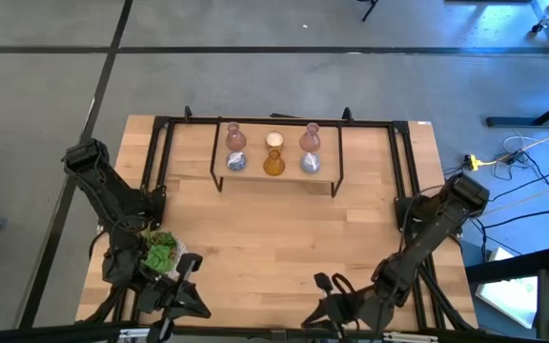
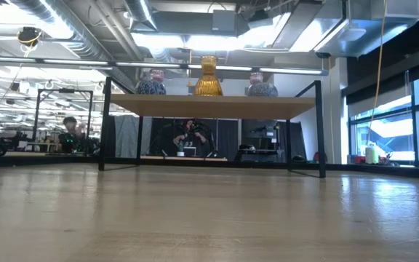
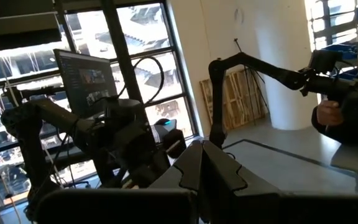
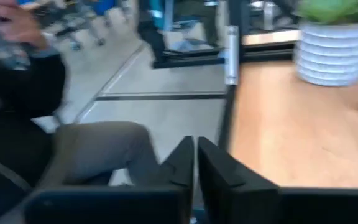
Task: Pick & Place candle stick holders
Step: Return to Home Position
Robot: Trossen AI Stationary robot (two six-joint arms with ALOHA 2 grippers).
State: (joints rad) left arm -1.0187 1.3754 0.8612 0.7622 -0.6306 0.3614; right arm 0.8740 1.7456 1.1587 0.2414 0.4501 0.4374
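Six candle stick holders stand on a small raised wooden shelf [image 1: 279, 176] at the table's far middle: two pink [image 1: 235, 137] [image 1: 310, 137] and a cream-white one [image 1: 274, 142] in the back row, two silvery-blue [image 1: 236, 162] [image 1: 310, 163] and an amber one [image 1: 274, 164] in front. The low view shows the amber holder [image 2: 208, 77] between the two silvery-blue ones. My left gripper [image 1: 187, 297] is shut and empty at the near left. My right gripper [image 1: 330, 307] is shut and empty at the near right. Both are far from the holders.
A green succulent in a pale ribbed pot [image 1: 163, 253] stands at the near left beside my left arm; it also shows in the right wrist view [image 4: 336, 46]. A black metal frame [image 1: 160, 152] surrounds the table's whole work area. A seated person [image 4: 36, 118] is beyond the table's edge.
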